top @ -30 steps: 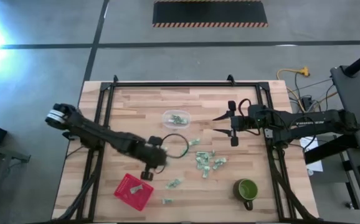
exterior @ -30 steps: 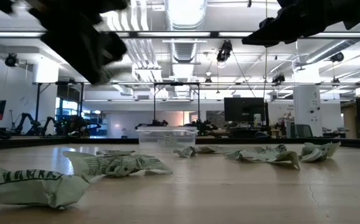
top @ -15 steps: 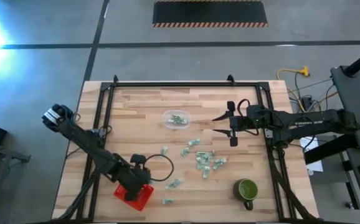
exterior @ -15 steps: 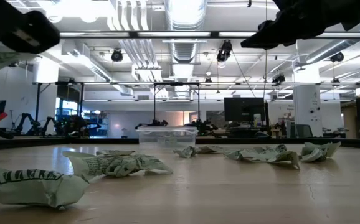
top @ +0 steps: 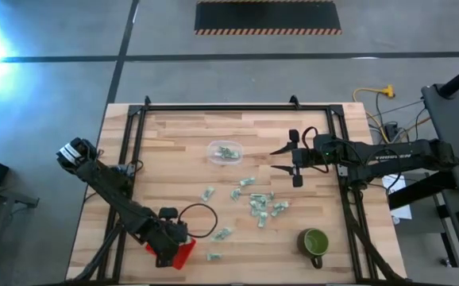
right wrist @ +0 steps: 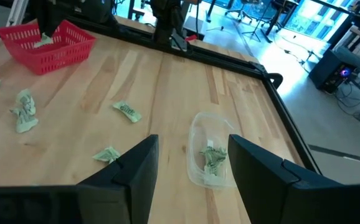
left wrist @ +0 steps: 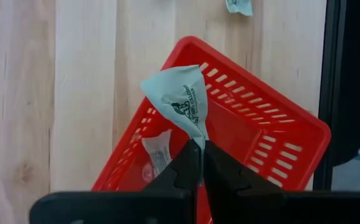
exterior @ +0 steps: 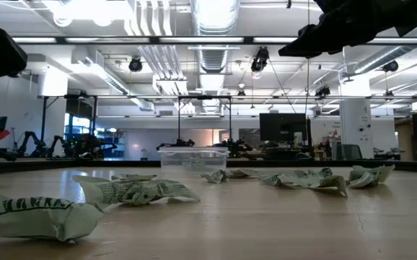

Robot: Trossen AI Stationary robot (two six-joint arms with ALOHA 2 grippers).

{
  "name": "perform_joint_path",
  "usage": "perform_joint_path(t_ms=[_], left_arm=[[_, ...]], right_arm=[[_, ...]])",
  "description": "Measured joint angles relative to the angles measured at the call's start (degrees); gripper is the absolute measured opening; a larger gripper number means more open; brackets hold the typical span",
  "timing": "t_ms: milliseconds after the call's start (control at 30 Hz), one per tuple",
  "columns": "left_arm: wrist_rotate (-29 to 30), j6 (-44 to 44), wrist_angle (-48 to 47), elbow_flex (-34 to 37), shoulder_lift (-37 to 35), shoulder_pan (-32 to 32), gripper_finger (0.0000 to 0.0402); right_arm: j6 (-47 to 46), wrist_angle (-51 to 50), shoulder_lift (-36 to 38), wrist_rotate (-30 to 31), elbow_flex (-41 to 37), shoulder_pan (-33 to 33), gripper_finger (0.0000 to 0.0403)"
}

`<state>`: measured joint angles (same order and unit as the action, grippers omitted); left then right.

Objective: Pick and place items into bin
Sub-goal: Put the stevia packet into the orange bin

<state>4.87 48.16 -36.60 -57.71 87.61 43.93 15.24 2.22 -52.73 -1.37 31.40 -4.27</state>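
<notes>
Left wrist view: crumpled pale-green wrapped piece (left wrist: 179,99) with dark print.

Left gripper (left wrist: 200,163) sits directly over the basket (left wrist: 273,134), a wrapped piece (left wrist: 179,99) pinched at its tip, another piece (left wrist: 157,151) lying in the basket below. Beyond the right gripper (top: 281,157): the clear tub (top: 225,152), loose pieces (top: 263,205) scattered nearby, the mug (top: 315,242) off to one side.

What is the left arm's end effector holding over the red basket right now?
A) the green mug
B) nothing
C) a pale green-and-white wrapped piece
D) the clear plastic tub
C: the left end effector pinches a wrapped piece directly above the red basket.
</notes>
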Motion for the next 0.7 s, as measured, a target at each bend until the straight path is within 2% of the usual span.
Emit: perform_joint_path(t_ms=[100, 333, 433, 700], left_arm=[[0.12, 0.0, -0.02, 0.0, 0.0, -0.05, 0.0016], [0.47, -0.55, -0.07, -0.08, 0.0, -0.04, 0.0093], [1.64, -3.64, -0.09, -0.55, -0.35, -0.07, 0.0116], [16.9, -21.17, 0.71, -2.89, -1.51, -2.82, 0.0125]], right_arm=[[-0.08, 0.0, 0.0, 0.0, -0.02, 0.0, 0.0183], [-0.23, 0.0, 0.0, 0.0, 0.0, 0.0, 0.0183], [-0.17, 0.0, 0.0, 0.0, 0.0, 0.0, 0.0183], [-0.14, 0.07, 0.0, 0.0, 0.0, 0.0, 0.0183]])
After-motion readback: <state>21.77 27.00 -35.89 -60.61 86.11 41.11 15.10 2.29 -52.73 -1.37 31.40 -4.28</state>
